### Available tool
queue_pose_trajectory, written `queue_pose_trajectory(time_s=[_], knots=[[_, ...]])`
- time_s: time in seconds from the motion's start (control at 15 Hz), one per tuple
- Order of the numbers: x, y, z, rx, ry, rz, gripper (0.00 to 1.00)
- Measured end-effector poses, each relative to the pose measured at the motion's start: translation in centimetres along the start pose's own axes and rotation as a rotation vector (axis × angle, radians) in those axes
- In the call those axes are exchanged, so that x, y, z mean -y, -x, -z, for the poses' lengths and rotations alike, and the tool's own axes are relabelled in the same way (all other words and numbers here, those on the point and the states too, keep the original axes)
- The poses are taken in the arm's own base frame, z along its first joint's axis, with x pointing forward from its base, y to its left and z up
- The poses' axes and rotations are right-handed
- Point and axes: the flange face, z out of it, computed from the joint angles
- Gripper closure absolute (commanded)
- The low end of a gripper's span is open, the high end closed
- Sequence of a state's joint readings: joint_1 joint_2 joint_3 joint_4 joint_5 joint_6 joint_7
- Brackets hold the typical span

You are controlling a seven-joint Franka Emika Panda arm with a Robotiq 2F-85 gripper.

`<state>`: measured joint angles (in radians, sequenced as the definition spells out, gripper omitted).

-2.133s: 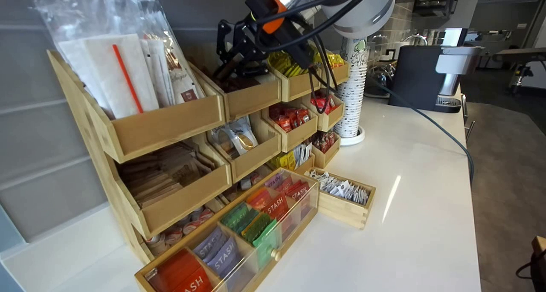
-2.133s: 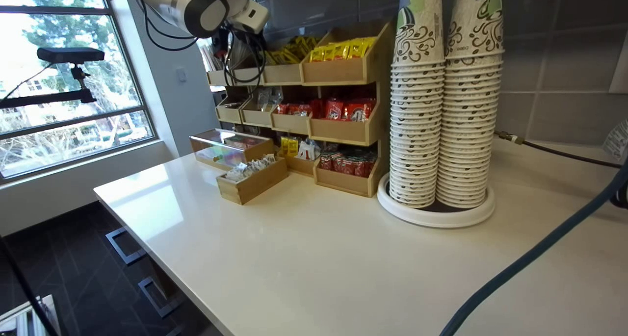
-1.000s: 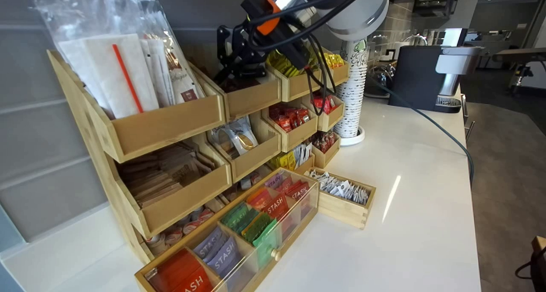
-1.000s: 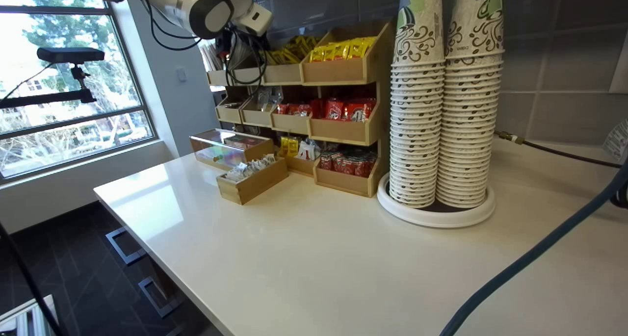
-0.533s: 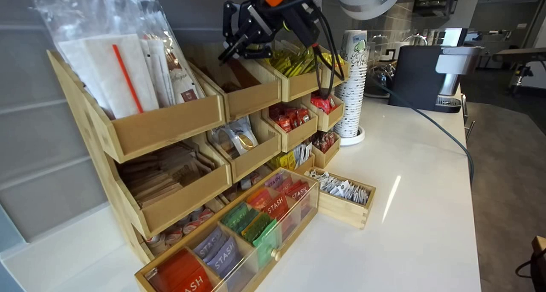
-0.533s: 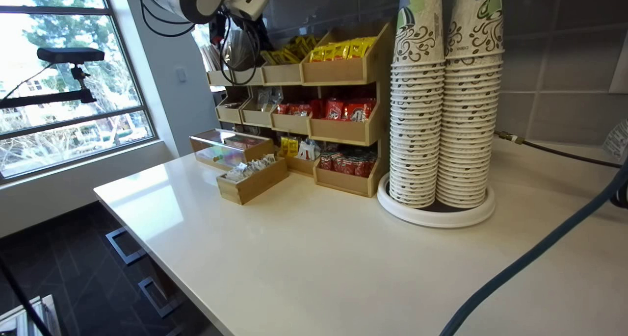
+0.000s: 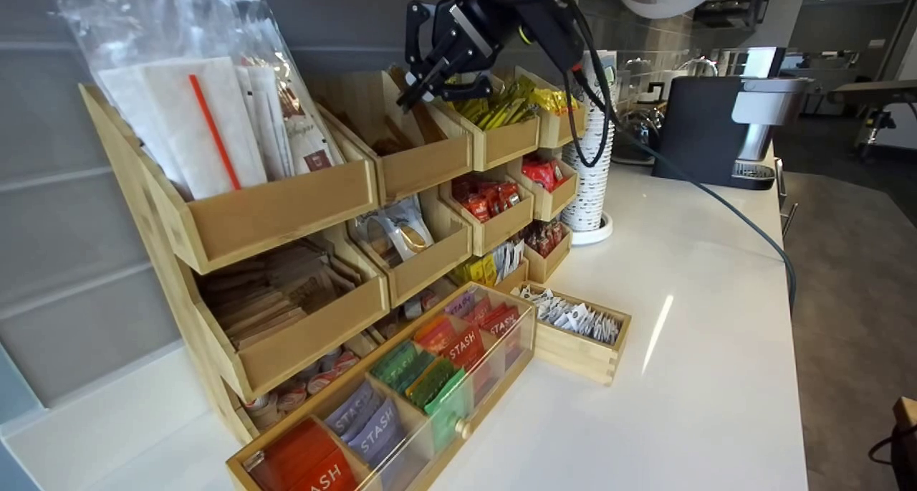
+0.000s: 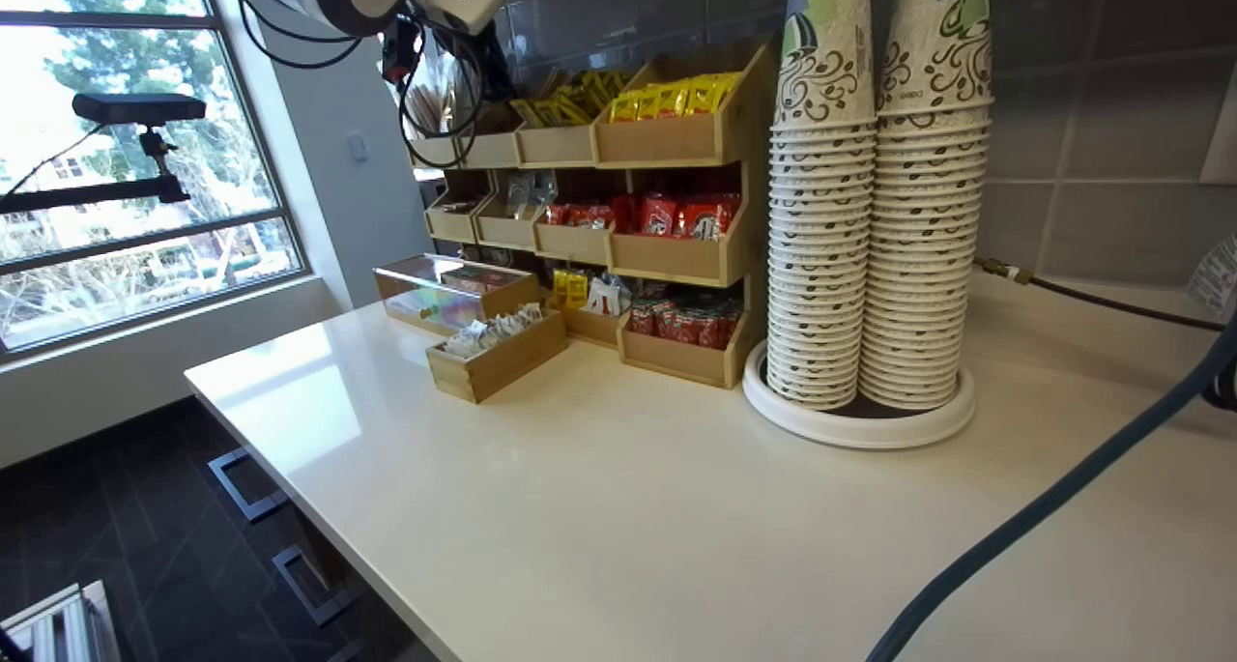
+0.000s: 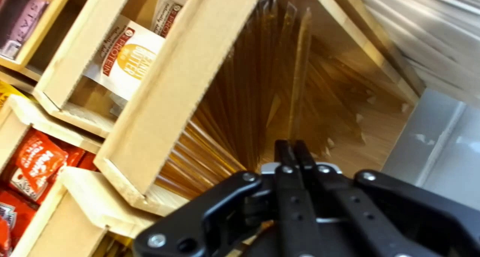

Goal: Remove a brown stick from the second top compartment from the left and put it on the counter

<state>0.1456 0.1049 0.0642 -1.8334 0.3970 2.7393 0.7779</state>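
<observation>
I read my claw as pinched together on one end of a brown stirrer stick; the rest of it reaches over the other sticks of the second top compartment. I can't tell whether its far end is clear. I should squeeze firmly, since something so thin may pivot, draw it out along its own length, then lower it flat onto the white countertop.

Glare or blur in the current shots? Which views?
Glare on the counter in both exterior views; in an exterior view, the window partly washed out; in the wrist view, the brown sticks and plastic bag look blurred, while the PROTEIN packet reads clearly.
</observation>
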Motion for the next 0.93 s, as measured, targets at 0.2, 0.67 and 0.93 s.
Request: queue_pose_trajectory(time_s=[0.2,0.67,0.93], knots=[[-0.7,1.0,1.5,0.005,0.005,0.004,0.99],[-3.0,4.2,4.9,0.025,0.023,0.017,0.99],[-5.0,5.6,7.4,0.022,0.035,0.024,0.99]])
